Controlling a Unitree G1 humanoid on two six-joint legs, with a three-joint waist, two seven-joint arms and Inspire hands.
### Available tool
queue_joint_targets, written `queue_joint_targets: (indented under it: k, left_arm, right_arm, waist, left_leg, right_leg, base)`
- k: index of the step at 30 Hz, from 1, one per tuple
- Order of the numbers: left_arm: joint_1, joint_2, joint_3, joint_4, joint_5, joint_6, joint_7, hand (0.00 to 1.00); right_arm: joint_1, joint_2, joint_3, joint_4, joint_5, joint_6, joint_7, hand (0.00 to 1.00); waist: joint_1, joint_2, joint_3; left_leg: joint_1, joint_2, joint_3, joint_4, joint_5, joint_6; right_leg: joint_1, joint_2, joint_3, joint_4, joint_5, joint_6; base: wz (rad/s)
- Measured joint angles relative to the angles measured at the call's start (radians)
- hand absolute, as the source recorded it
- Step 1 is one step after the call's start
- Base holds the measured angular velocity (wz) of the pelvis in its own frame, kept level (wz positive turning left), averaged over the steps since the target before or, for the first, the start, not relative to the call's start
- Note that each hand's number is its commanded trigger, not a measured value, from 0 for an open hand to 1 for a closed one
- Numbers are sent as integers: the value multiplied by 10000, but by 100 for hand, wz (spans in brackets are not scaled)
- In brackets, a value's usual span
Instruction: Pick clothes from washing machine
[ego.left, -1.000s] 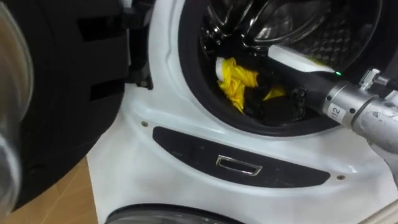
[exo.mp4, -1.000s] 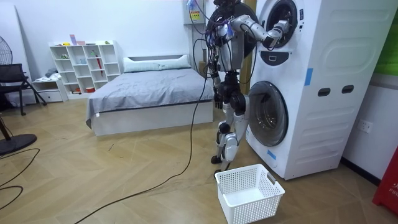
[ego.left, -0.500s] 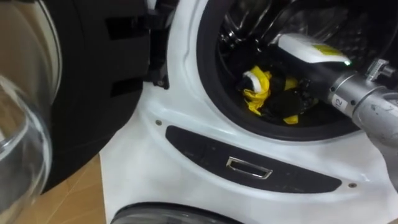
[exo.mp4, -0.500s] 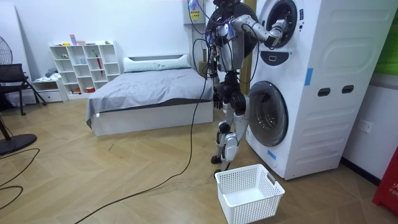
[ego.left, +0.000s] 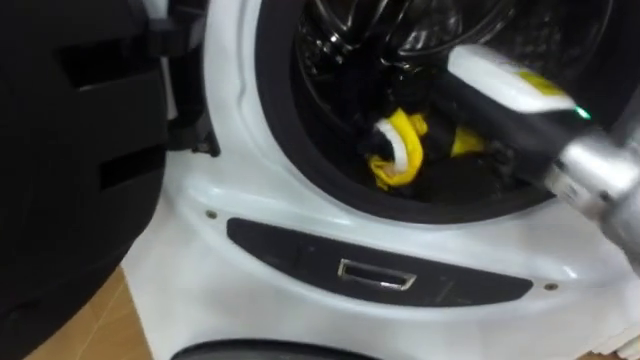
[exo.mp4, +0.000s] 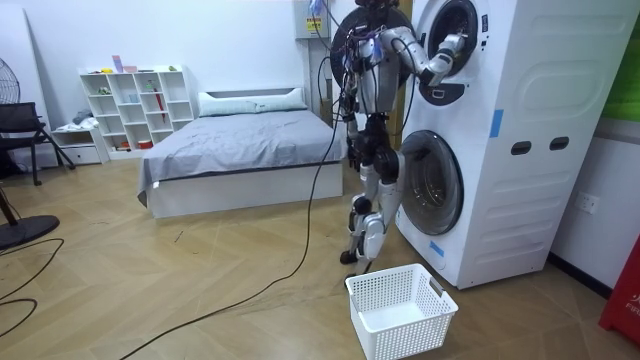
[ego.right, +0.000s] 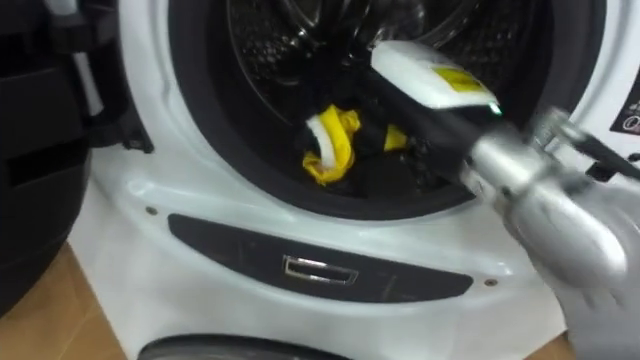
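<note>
Your right hand (ego.left: 437, 150) is inside the washing machine (ego.left: 250, 230) drum, right by the bunched yellow cloth (ego.left: 395, 152) at the front lip, presumably to pull it out. Can't tell if it's got a grip.

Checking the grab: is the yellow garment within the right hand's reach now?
Probably yes: the right hand is inside the open drum, right beside the yellow garment, with nothing visible between them.

The upper machine's drum (ego.right: 265, 45) holds a yellow-and-white cloth (ego.right: 330, 145).
</note>
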Motion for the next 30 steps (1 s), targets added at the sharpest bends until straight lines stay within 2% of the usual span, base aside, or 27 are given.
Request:
queue_joint_targets:
  k: [2, 3, 5, 6, 8, 9, 10, 13, 15, 17, 18, 21, 23, 24, 26, 27, 28, 29, 30]
  left_arm:
    - [129, -256, 495, 232, -5, -186, 199, 0]
    - [190, -322, 585, 240, -7, -199, 228, 0]
    - [408, -459, 697, 240, 7, -234, 288, 0]
    - [487, -472, 745, 256, 6, -235, 328, 0]
    - [452, -534, 1144, 385, 196, -239, 399, 0]
    - [422, -540, 1168, 437, 202, -242, 416, 0]
    - [407, -543, 1170, 536, 204, -278, 457, 0]
    - [286, -561, 1261, 746, 238, -326, 491, 0]
    - [128, -567, 1278, 983, 496, -363, 505, 0]
    - [-133, -636, 1332, 986, 932, -393, 504, 0]
    - [-189, -660, 1364, 986, 1068, -395, 504, 0]
    - [-364, -693, 1387, 995, 1276, -418, 523, 0]
    - [-452, -673, 1394, 1128, 1277, -438, 647, 0]
    - [-475, -673, 1402, 1227, 1282, -445, 669, 0]
    - [-506, -680, 1403, 1476, 1281, -464, 669, 0]
    - [-525, -680, 1409, 1488, 1279, -476, 672, 0]
    - [-554, -677, 1490, 1499, 1279, -530, 689, 0]
    - [-595, -627, 1584, 1587, 1276, -584, 714, 0]
    - [-593, -638, 1584, 1630, 1268, -606, 725, 0]
  right_arm:
    - [874, 423, -665, -559, 368, -543, -308, 100]
    - [1017, 465, -770, -658, 450, -630, -356, 100]
    - [1392, 467, -1200, -764, 925, -1027, -443, 100]
    - [1502, 469, -1289, -785, 1002, -1116, -464, 100]
    - [2316, 700, -1975, -1033, 1282, -1462, -616, 100]
    - [2484, 813, -2105, -1074, 1283, -1537, -691, 100]
    - [2632, 986, -2234, -1126, 1302, -1660, -818, 100]
    - [2886, 1068, -2245, -1041, 1413, -1951, -1168, 100]
    - [3223, 1066, -2338, -1002, 1405, -2061, -1441, 100]
    - [3713, 1072, -2637, -1008, 1416, -2147, -1630, 100]
    - [3794, 1084, -2705, -1014, 1427, -2169, -1640, 100]
    - [3894, 1099, -2758, -994, 1462, -2183, -1853, 100]
    - [3992, 1094, -2770, -994, 1727, -2223, -2059, 100]
    - [4046, 1090, -2795, -995, 1840, -2269, -2108, 100]
    - [4309, 1078, -2990, -1055, 2447, -2434, -2218, 100]
    - [4334, 1044, -3074, -1040, 2740, -2484, -2218, 100]
    - [4340, 881, -3181, -1014, 3309, -2506, -2218, 100]
    - [4391, 821, -3217, -987, 3740, -2491, -2216, 100]
    - [4418, 707, -3217, -991, 3988, -2481, -2215, 100]
  waist:
    - [-82, 79, 10]
    - [-108, 105, 11]
    - [-377, 198, 15]
    - [-483, 202, 18]
    - [-710, 215, 13]
    - [-715, 227, 6]
    - [-716, 252, 10]
    - [-773, 274, 22]
    - [-916, 280, 23]
    - [-923, 308, 15]
    - [-925, 317, 1]
    - [-916, 329, -1]
    - [-909, 363, 3]
    - [-909, 357, -1]
    - [-929, 361, 1]
    - [-977, 389, 15]
    - [-1174, 474, 8]
    - [-1191, 417, -5]
    - [-1215, 415, -2]
  left_leg:
    - [43, 15, 349, -14, -48, 73]
    - [52, 11, 414, -16, -53, 81]
    - [58, -14, 564, -29, -70, 109]
    - [51, -12, 632, -29, -79, 122]
    - [52, 31, 1069, -54, -136, 216]
    - [67, 29, 1126, -54, -139, 221]
    - [105, 27, 1304, -52, -139, 221]
    - [319, 13, 2055, -54, -139, 221]
    - [516, -2, 2364, -62, -140, 220]
    - [789, 8, 2838, -200, -143, 214]
    - [825, 15, 2928, -248, -143, 214]
    - [838, 77, 3645, -265, -143, 213]
    - [851, 188, 4158, -265, -146, 210]
    - [863, 190, 4243, -268, -148, 206]
    - [912, 227, 4494, -353, -199, 178]
    - [909, 285, 4564, -385, -294, 178]
    - [883, 440, 4776, -487, -580, 414]
    - [869, 538, 5064, -477, -624, 515]
    - [883, 584, 5160, -462, -627, 515]
  right_leg:
    - [8, 2, 436, -5, 2, 2]
    - [12, -4, 507, -4, 9, 15]
    - [18, -29, 796, -2, 44, 72]
    - [13, -27, 879, -4, 44, 72]
    - [33, -7, 1413, 51, 61, 122]
    - [50, -11, 1537, 51, 63, 153]
    - [17, -50, 1631, -30, 104, 282]
    - [-474, -99, 2064, -32, 233, 432]
    - [-557, -89, 2122, 2, 333, 500]
    - [-577, -31, 2548, 44, 429, 507]
    - [-600, -12, 2678, 71, 443, 508]
    - [-793, 80, 3222, 171, 563, 542]
    - [-1080, 241, 3550, 175, 890, 550]
    - [-1154, 275, 3712, 191, 942, 557]
    - [-1377, 445, 4303, 375, 1025, 603]
    - [-1422, 521, 4380, 406, 1045, 609]
    - [-1521, 714, 4461, 483, 1040, 614]
    - [-1616, 814, 4589, 551, 1104, 565]
    - [-1624, 848, 4533, 534, 1188, 513]
  base:
    - [-9]
    - [-4]
    - [13]
    - [34]
    - [37]
    - [20]
    - [0]
    - [-2]
    - [30]
    - [27]
    - [14]
    - [-7]
    - [-21]
    - [-23]
    - [-23]
    - [-7]
    - [-10]
    - [-17]
    - [-28]
